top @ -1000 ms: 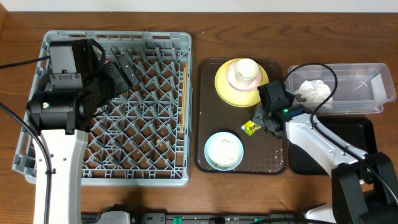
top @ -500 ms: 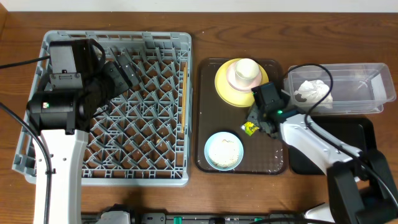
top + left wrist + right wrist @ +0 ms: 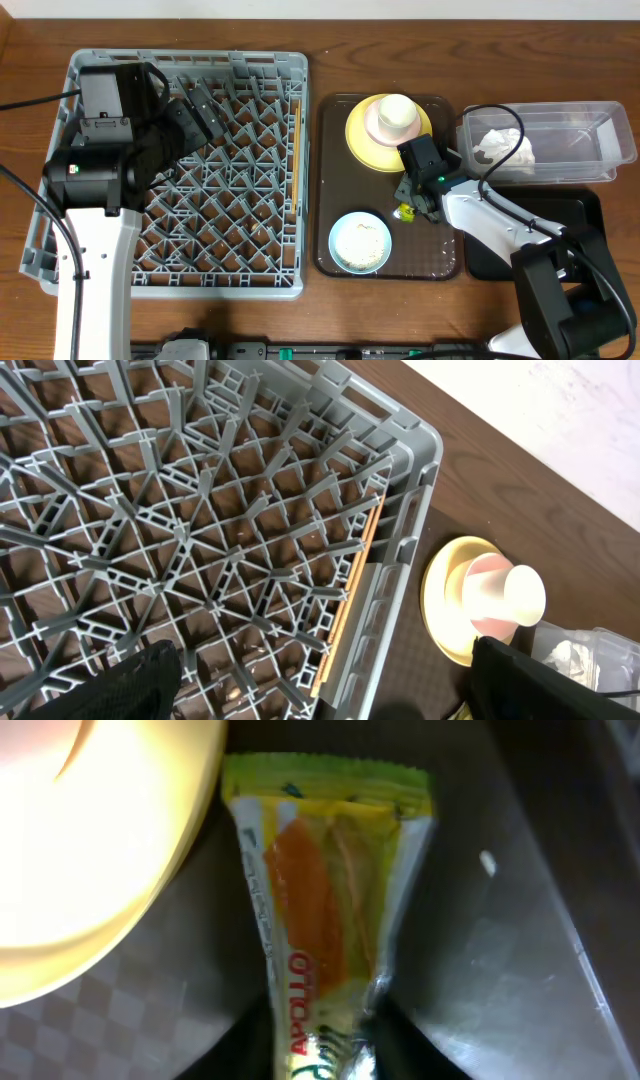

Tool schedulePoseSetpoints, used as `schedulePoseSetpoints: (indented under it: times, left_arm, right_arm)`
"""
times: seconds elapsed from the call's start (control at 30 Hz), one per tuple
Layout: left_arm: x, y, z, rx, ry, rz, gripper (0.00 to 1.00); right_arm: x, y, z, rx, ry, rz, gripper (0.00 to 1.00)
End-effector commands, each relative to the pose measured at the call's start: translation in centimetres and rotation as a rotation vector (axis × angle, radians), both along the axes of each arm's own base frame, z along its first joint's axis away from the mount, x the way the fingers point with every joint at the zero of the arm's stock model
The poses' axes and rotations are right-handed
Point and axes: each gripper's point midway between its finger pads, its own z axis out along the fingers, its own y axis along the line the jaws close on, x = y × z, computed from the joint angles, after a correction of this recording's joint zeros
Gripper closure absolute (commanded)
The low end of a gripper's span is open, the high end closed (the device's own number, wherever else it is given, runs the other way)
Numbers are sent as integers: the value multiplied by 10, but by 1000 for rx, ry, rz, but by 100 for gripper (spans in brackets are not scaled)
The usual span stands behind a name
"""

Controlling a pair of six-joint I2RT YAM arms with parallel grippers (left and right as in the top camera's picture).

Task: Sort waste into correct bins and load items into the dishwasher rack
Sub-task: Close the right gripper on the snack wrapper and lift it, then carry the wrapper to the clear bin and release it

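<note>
My right gripper (image 3: 412, 197) is down on the brown tray and closing around the green-and-orange snack wrapper (image 3: 405, 211). In the right wrist view the fingers (image 3: 325, 1045) are closing around the wrapper's (image 3: 315, 890) lower end next to the yellow plate (image 3: 90, 850). The plate (image 3: 368, 142) carries a cream cup (image 3: 396, 114). The light blue bowl (image 3: 360, 243) holds pale crumbs. The chopsticks (image 3: 296, 130) lie along the right edge of the grey rack (image 3: 90, 270). My left gripper (image 3: 200, 115) hangs open and empty over the rack (image 3: 200, 510), near the chopsticks (image 3: 355, 595).
The brown serving tray (image 3: 333, 180) holds the plate, the bowl and the wrapper. The clear tub (image 3: 585, 150) at the back right holds the white tissue (image 3: 505, 148). The black tray (image 3: 585, 215) lies in front of it, partly under my right arm.
My right gripper has lowered slightly onto the snack wrapper and is now closing around it. The left arm has not moved.
</note>
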Motion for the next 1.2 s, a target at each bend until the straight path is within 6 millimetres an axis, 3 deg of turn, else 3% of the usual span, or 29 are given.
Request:
schedulePoseSetpoints:
  times: [0.0,0.13,0.33,0.43,0.53,0.73,0.83,1.07,1.17]
  left_arm:
    - [1,0,2,2,-5,-7,6]
    - [1,0,2,2,-5,-7,6]
    - [1,0,2,2,-5,-7,6]
    - [1,0,2,2,-5,-7,6]
    - [1,0,2,2,-5,-7,6]
    - [1,0,2,2,-5,-7,6]
    - [1,0,2,2,-5,-7,6]
    - [1,0,2,2,-5,-7,6]
    - [1,0,2,2,-5,-7,6]
  right_arm:
    - [-5,8,4,39,8,35,83]
    - [3,11,36,52,-83,93,99]
    - [23,11,99,107,-288,109,99]
    - [36,-4,129,132,-395,61,99]
    - [49,-35,147,108,-473,-29,99]
    - [65,-117,158,35,-541,-249,99]
    - [69,-148,164,19,-572,-326,99]
    - [65,-207,167,-14,-618,-559,99]
    - [69,-216,159,3,-617,-618,98]
